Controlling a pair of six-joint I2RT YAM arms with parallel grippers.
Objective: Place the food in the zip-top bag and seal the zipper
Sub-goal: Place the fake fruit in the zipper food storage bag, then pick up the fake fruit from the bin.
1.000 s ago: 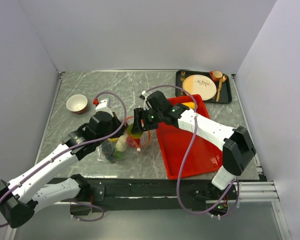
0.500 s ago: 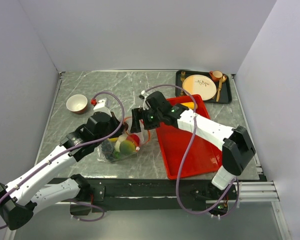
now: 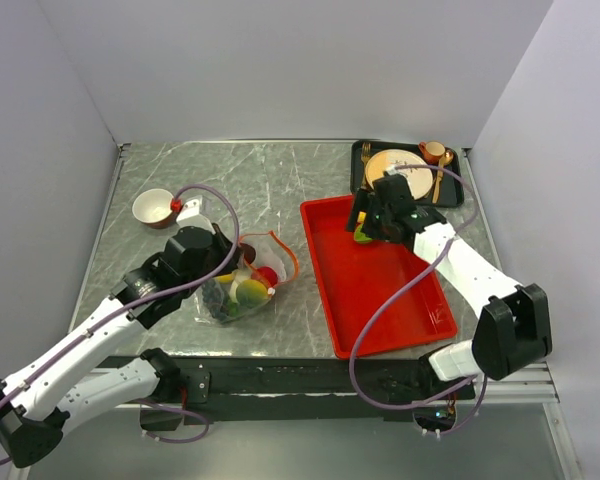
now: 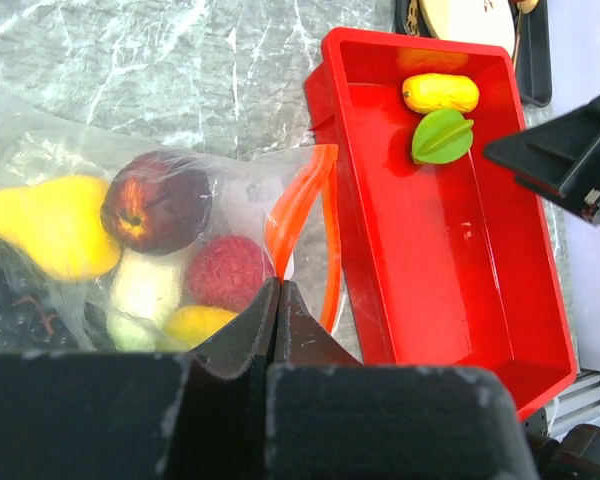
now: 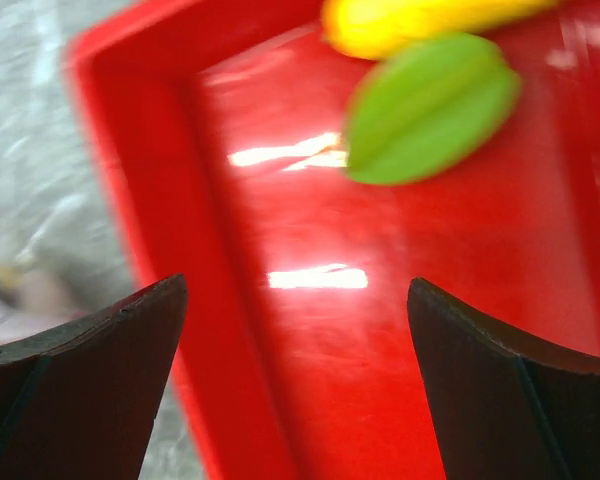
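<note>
The clear zip-top bag (image 3: 236, 296) lies left of the red tray and holds several toy foods: a yellow pear (image 4: 48, 225), a dark red apple (image 4: 155, 202), a red berry (image 4: 225, 272), white and yellow pieces, and grapes. Its orange-red zipper (image 4: 298, 203) curls open at the mouth. My left gripper (image 4: 277, 287) is shut on the bag's edge at the zipper's near end. My right gripper (image 5: 295, 300) is open and empty, over the far part of the tray, just short of a green star fruit (image 5: 430, 105) and a yellow piece (image 5: 420, 20).
The red tray (image 3: 400, 300) fills the right middle of the table. A black tray (image 3: 458, 195) with a cream plate, cup and gold cutlery stands behind it. A small bowl (image 3: 153, 208) sits at the far left. Grey walls close in on both sides.
My right gripper let go of a yellow-green piece at the bag's mouth, opened, and swung right to the far end of the red tray. My left gripper stayed shut on the bag.
</note>
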